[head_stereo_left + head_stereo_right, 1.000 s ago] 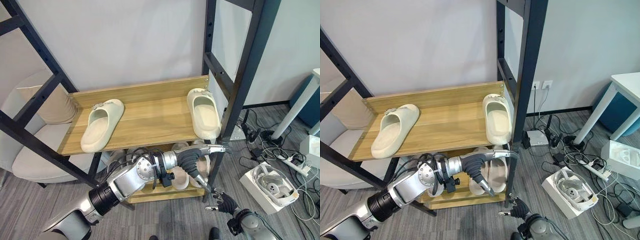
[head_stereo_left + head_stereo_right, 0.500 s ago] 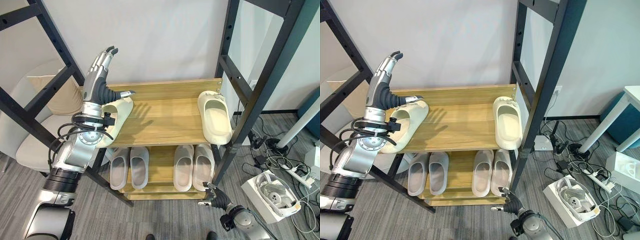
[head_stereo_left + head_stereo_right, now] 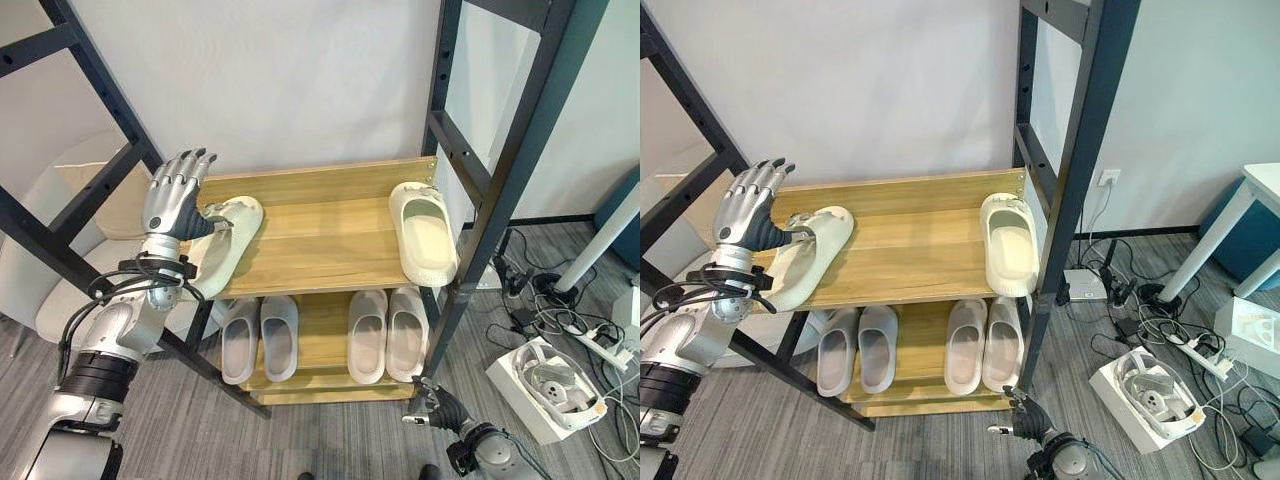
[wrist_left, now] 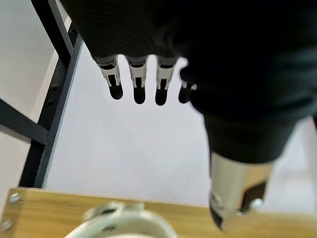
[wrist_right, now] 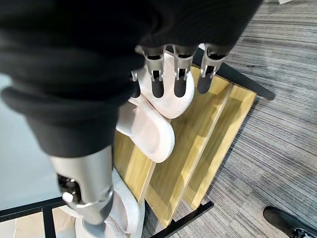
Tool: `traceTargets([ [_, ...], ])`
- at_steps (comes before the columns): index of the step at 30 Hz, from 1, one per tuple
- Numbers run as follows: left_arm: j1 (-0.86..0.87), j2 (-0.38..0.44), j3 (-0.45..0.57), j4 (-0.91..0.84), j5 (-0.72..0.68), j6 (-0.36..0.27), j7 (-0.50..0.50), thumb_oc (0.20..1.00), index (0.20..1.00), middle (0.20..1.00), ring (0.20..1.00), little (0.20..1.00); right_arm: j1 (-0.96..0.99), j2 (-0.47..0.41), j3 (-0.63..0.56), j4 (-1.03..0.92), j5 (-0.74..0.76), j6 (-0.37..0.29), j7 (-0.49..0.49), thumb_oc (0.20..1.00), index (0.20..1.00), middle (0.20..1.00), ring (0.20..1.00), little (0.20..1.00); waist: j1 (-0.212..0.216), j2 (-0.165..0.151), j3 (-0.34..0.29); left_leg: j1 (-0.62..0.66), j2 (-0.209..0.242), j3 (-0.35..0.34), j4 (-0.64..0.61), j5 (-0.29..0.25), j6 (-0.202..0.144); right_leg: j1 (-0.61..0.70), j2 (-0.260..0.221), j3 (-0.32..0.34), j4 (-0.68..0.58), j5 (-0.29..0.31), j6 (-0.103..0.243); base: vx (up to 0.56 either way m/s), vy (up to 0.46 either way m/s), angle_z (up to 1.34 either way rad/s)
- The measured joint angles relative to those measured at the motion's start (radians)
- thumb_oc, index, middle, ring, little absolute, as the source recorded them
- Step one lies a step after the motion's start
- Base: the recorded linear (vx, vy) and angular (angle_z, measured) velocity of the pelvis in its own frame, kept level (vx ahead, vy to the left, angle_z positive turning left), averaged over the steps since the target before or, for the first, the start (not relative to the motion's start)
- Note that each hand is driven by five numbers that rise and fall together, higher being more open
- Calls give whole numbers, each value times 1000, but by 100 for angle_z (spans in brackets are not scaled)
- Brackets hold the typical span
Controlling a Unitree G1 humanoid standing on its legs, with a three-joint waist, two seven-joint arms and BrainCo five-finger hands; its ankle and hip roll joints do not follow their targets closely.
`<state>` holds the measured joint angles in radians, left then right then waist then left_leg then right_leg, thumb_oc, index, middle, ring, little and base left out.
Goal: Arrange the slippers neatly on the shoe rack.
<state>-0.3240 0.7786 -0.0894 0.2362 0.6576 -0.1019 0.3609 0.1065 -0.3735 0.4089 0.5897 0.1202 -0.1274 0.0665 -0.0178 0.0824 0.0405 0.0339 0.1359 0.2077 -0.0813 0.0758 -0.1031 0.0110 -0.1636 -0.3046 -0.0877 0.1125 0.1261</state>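
Two cream slippers lie on the top wooden shelf (image 3: 320,240) of the shoe rack. The left slipper (image 3: 228,245) is angled at the shelf's left end; the right slipper (image 3: 425,235) lies at the right end, beside the black post. My left hand (image 3: 172,200) is raised open over the left slipper's far end, its thumb (image 4: 237,183) close above that slipper (image 4: 124,225); I cannot tell whether they touch. My right hand (image 3: 437,408) hangs open near the floor by the rack's front right leg, holding nothing.
Two pairs of pale slippers (image 3: 260,338) (image 3: 385,335) fill the lower shelf. Black frame posts (image 3: 490,200) flank the rack. A beige chair (image 3: 60,300) stands to the left. Cables, a power strip (image 3: 590,340) and a white box (image 3: 555,375) lie on the floor to the right.
My left hand went from in front of the lower shelf up to the left slipper, then dropped lower. The camera shifted. The slippers stayed in place.
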Motion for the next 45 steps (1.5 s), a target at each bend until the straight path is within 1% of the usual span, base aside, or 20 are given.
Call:
traceTargets([
  [2,27,13,15,2,0,2,-10,1000,1000,1000,1000,1000,16,0,-18,0,0,0,1,1000,1000,1000,1000,1000,2,0,0,0,0,1,0,0,0,0,0,0,0,0,0,0,0,0],
  [3,53,40,15,4,2,6,-14,1000,1000,1000,1000,1000,20,-1,-36,0,0,0,0,1000,1000,1000,1000,1000,2,-1,0,0,0,1,0,0,0,0,0,0,0,0,0,0,0,0],
  [8,38,66,0,88,44,23,-15,1000,1000,1000,1000,1000,22,-8,-35,0,0,0,1,1000,1000,1000,1000,1000,1,-5,-2,0,0,7,0,0,0,-2,0,1,0,1,1,3,1,-1],
  [9,30,74,-15,108,70,32,-15,1000,1000,1000,1000,1000,24,-9,-35,0,0,0,0,1000,1000,1000,1000,1000,0,-8,-3,-1,1,18,0,0,0,-11,0,3,0,2,1,15,5,-7],
  [11,-27,90,-92,175,93,48,-14,1000,1000,1000,1000,1000,28,-12,-35,-1,0,-1,-1,1000,1000,1000,1000,1000,-2,-12,-4,-9,1,20,0,0,-1,-19,-1,4,0,4,1,10,6,-4],
  [12,-40,94,-110,188,109,56,-15,1000,1000,1000,1000,1000,26,-13,-35,-3,0,-1,0,1000,1000,1000,1000,1000,-3,-13,-4,-14,1,21,0,0,0,-20,-1,6,0,6,0,6,7,-4],
  [13,-47,93,-111,188,110,57,-14,1000,1000,1000,1000,1000,27,-14,-35,-6,0,-2,-1,1000,1000,1000,1000,1000,-7,-16,-3,-17,1,21,0,0,0,-27,0,9,0,9,-1,10,11,-10],
  [15,-119,102,-177,223,111,71,-12,1000,1000,1000,1000,1000,36,-20,-34,-6,0,-2,-9,1000,1000,1000,1000,1000,-1,-22,-2,-21,0,23,0,1,-1,-33,0,13,0,13,-2,0,10,-7],
  [16,-151,100,-208,242,111,74,-12,1000,1000,1000,1000,1000,34,-20,-34,-8,0,-3,-15,1000,1000,1000,1000,1000,-8,-24,-1,-22,0,25,0,1,-1,-40,-1,16,0,13,-1,-5,11,-6],
  [19,-220,91,-262,281,111,102,-7,1000,1000,1000,1000,1000,37,-21,-33,-9,0,-3,-23,1000,1000,1000,1000,1000,-21,-29,2,-40,-2,31,0,2,0,-67,-1,30,0,19,0,-3,14,-11],
  [21,-241,88,-269,290,111,112,-6,1000,1000,1000,1000,1000,36,-21,-33,-9,0,-3,-32,1000,1000,1000,1000,1000,-22,-28,3,-45,-2,38,0,2,0,-68,-1,33,0,21,0,-7,6,-5],
  [22,-242,86,-269,292,111,116,-6,736,736,736,736,736,35,-21,-33,-9,0,-3,-34,1000,1000,1000,1000,1000,-28,-27,3,-47,-2,41,0,2,0,-71,-1,34,0,21,0,-6,5,-3],
  [23,-255,66,-275,308,111,126,0,200,200,200,200,200,40,-23,-33,-9,0,-3,-38,1000,1000,1000,1000,1000,-29,-26,5,-50,-2,46,0,2,0,-81,-1,35,0,21,0,0,0,0],
  [25,-275,54,-304,333,109,133,0,200,200,200,200,200,37,-24,-33,-9,0,-3,-41,1000,1000,1000,1000,1000,-29,-24,10,-52,-2,48,0,1,0,-85,-1,39,0,22,0,8,-4,-9],
  [32,-306,34,-304,333,108,131,10,200,200,200,200,200,40,-25,-32,-9,0,-3,-44,1000,1000,1000,1000,1000,-44,-26,19,-49,-1,55,0,2,0,-85,5,51,0,30,-11,7,-6,-4],
  [38,-307,6,-304,274,108,116,10,200,200,200,200,200,30,-25,-32,-10,4,-3,-44,1000,1000,1000,1000,1000,-48,-23,25,-44,0,56,0,2,0,-81,6,52,0,24,-2,-1,-6,0],
  [39,-322,-10,-312,267,107,112,11,200,200,200,200,200,24,-25,-31,-10,12,-3,-45,1000,1000,1000,1000,1000,-49,-22,37,-31,0,57,0,2,0,-69,6,53,0,24,-2,-14,-37,-3],
  [41,-345,-21,-350,253,107,101,14,200,200,200,200,200,19,-25,-29,-10,18,-3,-45,1000,1000,1000,1000,1000,-55,-18,40,-30,0,58,0,1,0,-70,4,55,0,22,-1,-13,-40,-3],
  [42,-363,-35,-368,254,107,106,13,200,200,200,200,200,22,-26,-29,-10,18,-3,-46,1000,1000,1000,1000,1000,-59,-17,41,-30,1,58,0,1,0,-69,3,55,0,22,-2,-6,-36,3],
  [45,-481,-85,-500,278,108,107,9,200,200,200,200,200,16,-26,-28,-10,19,-2,-46,1000,1000,1000,1000,1000,-63,-16,40,-29,-1,58,0,1,0,-68,3,55,0,23,-2,-3,-51,0],
])
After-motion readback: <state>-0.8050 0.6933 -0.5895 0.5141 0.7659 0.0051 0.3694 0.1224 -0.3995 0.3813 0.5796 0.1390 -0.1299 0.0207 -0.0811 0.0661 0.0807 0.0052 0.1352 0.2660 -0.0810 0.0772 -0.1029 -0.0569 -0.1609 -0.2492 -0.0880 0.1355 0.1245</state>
